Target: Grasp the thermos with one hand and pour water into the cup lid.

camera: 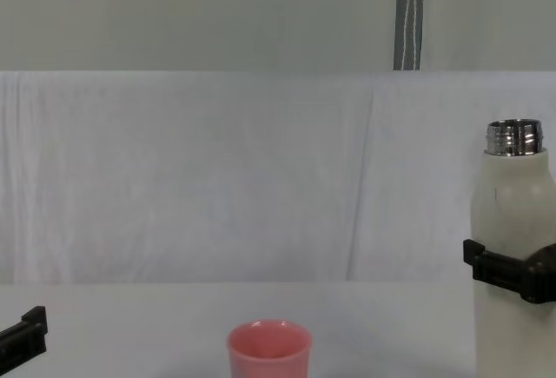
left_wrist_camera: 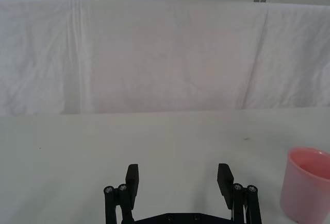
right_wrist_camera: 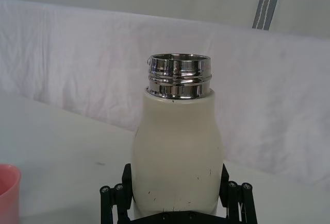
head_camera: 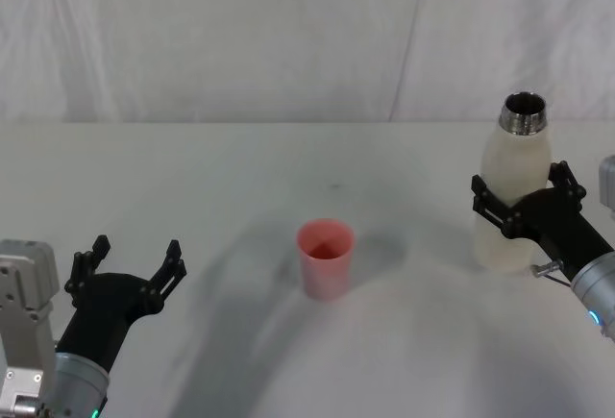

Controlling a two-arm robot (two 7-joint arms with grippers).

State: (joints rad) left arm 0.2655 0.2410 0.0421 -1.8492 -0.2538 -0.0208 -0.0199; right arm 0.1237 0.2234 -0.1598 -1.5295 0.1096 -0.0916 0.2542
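Note:
The cream-white thermos stands upright at the right of the white table, its steel neck uncapped. My right gripper is shut on its body about halfway up, one black finger pressed to each side, as the right wrist view shows on the thermos. In the chest view the thermos is upright with the right gripper around it. The pink cup lid stands upright at the table's middle, left of the thermos and apart from it. My left gripper rests open at the near left, holding nothing.
A white cloth hangs as a backdrop behind the table. Bare table lies between the cup lid and each gripper. The left wrist view has the cup lid off to one side of the open left gripper.

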